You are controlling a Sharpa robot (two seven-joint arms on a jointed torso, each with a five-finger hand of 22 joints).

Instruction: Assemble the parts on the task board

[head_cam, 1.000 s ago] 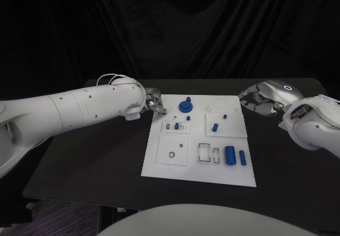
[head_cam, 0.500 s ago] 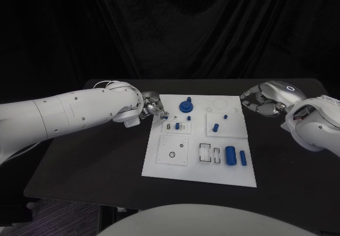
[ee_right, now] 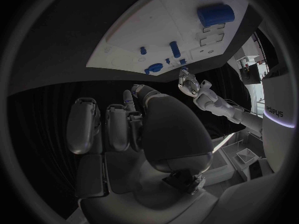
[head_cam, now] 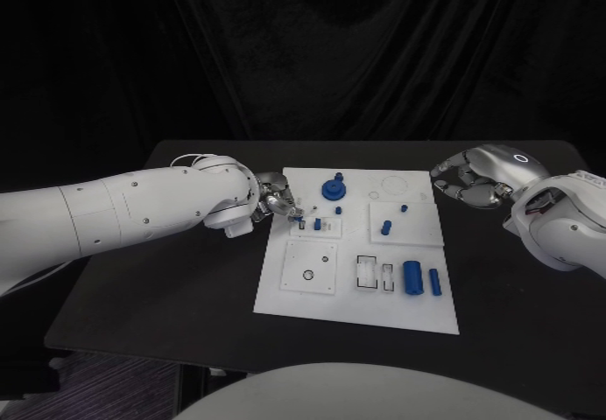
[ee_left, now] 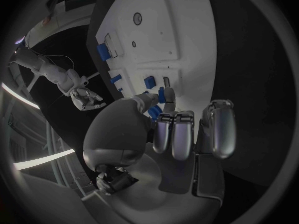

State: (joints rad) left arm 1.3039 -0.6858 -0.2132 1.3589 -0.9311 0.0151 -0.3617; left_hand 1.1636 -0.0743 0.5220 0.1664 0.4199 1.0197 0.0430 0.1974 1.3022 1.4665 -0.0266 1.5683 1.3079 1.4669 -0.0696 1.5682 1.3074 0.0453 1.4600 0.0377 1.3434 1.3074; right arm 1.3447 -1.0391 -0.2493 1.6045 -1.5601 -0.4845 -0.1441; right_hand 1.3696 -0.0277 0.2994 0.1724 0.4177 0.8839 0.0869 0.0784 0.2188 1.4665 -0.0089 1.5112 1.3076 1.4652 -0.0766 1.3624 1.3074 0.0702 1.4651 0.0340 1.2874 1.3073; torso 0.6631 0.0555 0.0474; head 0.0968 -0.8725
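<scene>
Misalignment is the risk — left hand (head_cam: 277, 198) pinches a small blue part (ee_left: 161, 94) over the task board (head_cam: 303, 297); right hand (head_cam: 465, 182) hangs curled, empty — a tilted part could jam.

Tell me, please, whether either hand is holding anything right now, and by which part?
The left hand pinches a small blue part by its end over the task board. The right hand holds nothing, its fingers curled in.
</scene>
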